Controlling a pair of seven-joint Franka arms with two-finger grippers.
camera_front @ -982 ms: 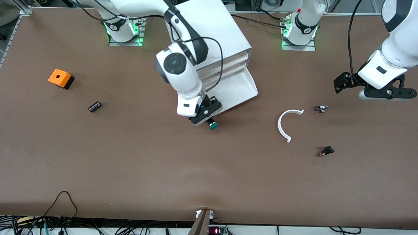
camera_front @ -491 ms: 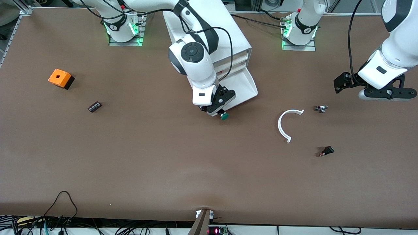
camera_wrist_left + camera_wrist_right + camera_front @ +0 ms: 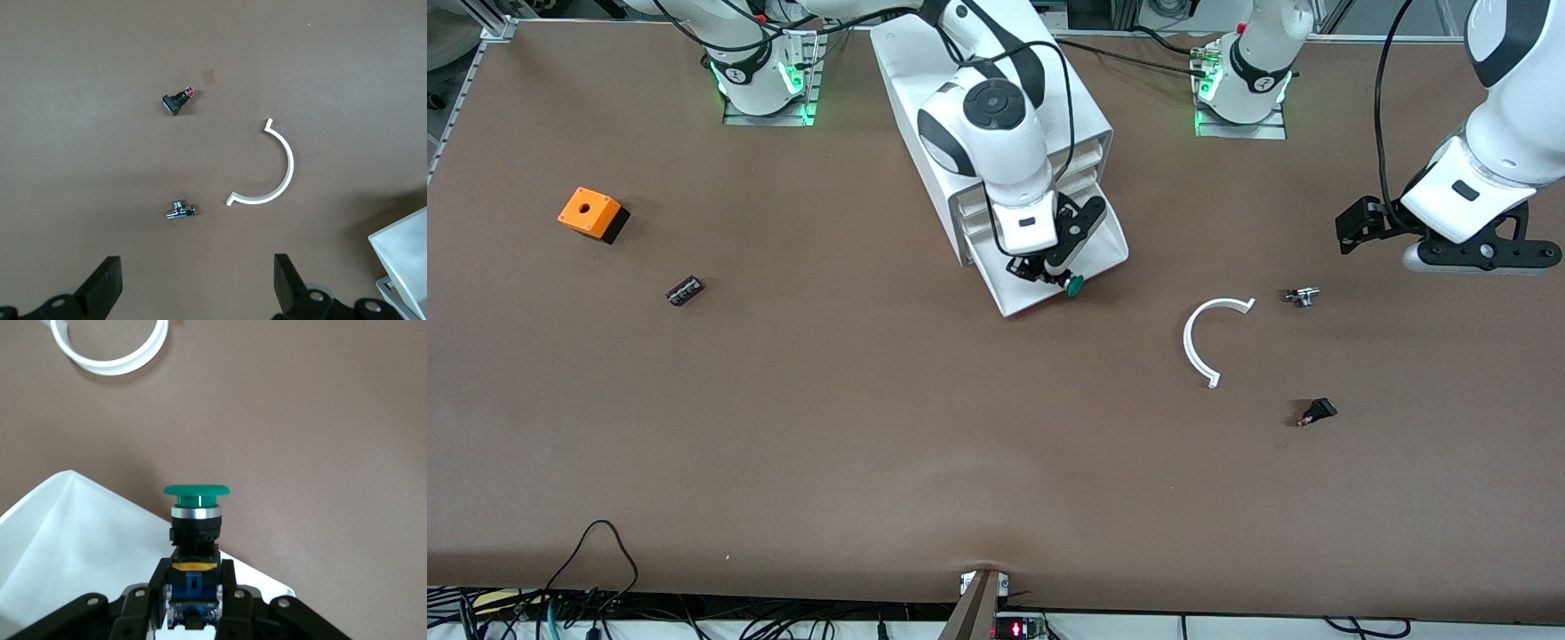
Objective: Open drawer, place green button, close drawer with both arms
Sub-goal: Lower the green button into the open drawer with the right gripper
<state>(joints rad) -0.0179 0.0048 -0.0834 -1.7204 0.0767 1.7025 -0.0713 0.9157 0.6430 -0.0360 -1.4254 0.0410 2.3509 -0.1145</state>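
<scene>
Right hand (image 3: 1060, 278) carried button (image 3: 1074, 285) over drawer (image 3: 1107, 240).

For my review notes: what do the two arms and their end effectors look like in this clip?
Both arms are glossy white with black joint bands. The right arm has a round dark grey cap on its wrist and a thin black cable looping along it. The left arm carries a black cable too. Each base shows green lights. The right end effector and left end effector are black, two-fingered, on white mounts.
</scene>
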